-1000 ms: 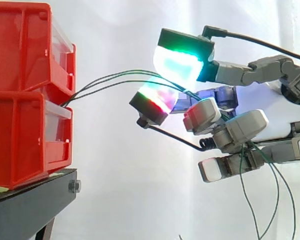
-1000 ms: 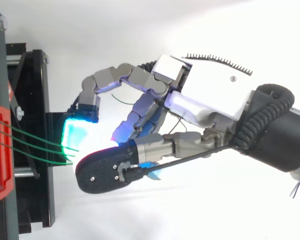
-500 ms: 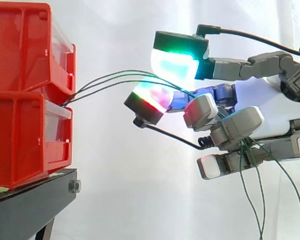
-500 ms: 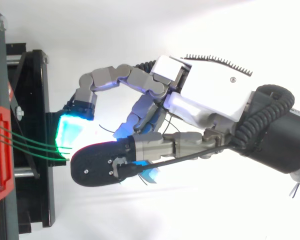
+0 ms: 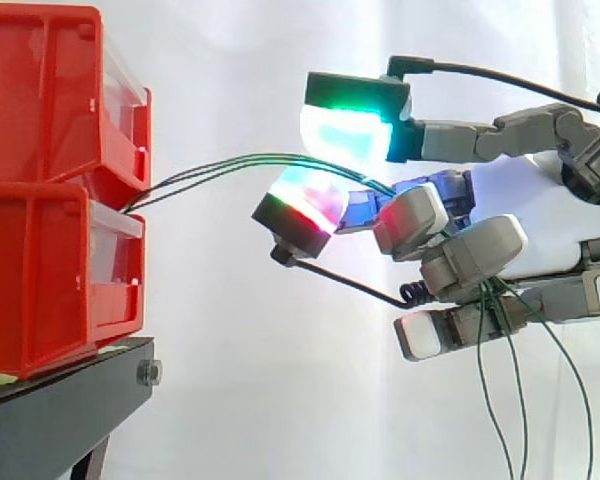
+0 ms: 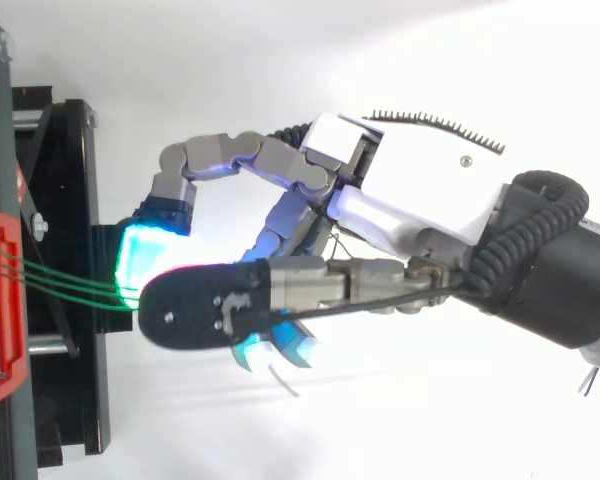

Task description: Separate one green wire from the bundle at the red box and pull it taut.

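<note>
1. Where they leave the red box (image 5: 50, 190), green wires (image 6: 70, 282) — a close bundle — run out to the hand (image 6: 420, 190).
2. Hand — fingers curled round the wires, which pass between glowing pads (image 5: 345, 135); loose ends hang below.
3. Red box sits on black stand (image 5: 60, 410).

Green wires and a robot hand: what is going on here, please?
The robot's hand is working on three green wires that come out between two stacked red bins. The wires run together between its glowing fingertip pads, through the curled fingers, and hang down below the hand. No wire is separated yet, and they bow slightly, not taut.
</note>
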### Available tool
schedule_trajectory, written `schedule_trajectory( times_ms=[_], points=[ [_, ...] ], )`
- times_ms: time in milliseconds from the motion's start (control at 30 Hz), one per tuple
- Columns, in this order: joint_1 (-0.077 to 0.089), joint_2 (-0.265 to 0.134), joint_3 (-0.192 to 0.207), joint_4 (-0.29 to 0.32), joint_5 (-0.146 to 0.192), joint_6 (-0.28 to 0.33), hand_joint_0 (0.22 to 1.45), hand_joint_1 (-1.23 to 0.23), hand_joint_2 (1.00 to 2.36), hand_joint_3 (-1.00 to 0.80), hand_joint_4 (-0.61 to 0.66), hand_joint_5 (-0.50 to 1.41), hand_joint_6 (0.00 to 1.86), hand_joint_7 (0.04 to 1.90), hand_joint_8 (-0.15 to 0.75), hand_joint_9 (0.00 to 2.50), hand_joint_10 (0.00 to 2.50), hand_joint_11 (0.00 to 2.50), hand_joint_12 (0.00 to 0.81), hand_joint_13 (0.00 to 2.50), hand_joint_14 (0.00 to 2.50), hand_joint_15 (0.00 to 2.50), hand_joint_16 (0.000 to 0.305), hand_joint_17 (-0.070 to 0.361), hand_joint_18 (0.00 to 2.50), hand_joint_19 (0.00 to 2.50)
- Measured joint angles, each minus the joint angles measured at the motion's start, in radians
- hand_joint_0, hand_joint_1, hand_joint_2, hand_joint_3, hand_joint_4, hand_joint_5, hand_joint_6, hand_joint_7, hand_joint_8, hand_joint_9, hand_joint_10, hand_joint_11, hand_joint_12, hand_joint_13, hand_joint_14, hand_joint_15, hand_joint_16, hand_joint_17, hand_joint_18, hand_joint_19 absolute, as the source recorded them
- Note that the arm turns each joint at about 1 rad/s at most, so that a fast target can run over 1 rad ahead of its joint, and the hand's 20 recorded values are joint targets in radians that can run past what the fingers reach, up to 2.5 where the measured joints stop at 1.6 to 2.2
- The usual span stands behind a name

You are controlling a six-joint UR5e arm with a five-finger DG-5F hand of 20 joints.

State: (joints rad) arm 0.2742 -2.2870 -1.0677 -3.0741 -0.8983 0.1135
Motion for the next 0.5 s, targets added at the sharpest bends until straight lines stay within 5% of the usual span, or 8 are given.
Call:
schedule_trajectory(
  times_ms=[267,500],
  points=[
    [0.0,0.0,-0.001,0.0,0.0,0.0,0.51,-0.6,1.0,-0.5,0.04,-0.11,0.71,1.18,0.242,1.43,0.03,1.01,0.35,1.56,0.02,1.19,0.055,0.123,1.0,0.67],
    [0.001,0.0,-0.001,0.0,0.0,0.0,0.61,-0.78,1.01,-0.43,-0.02,-0.17,0.85,1.11,0.212,1.34,0.03,1.07,0.312,1.52,0.03,1.21,0.05,0.113,0.96,0.69]
  ],
)
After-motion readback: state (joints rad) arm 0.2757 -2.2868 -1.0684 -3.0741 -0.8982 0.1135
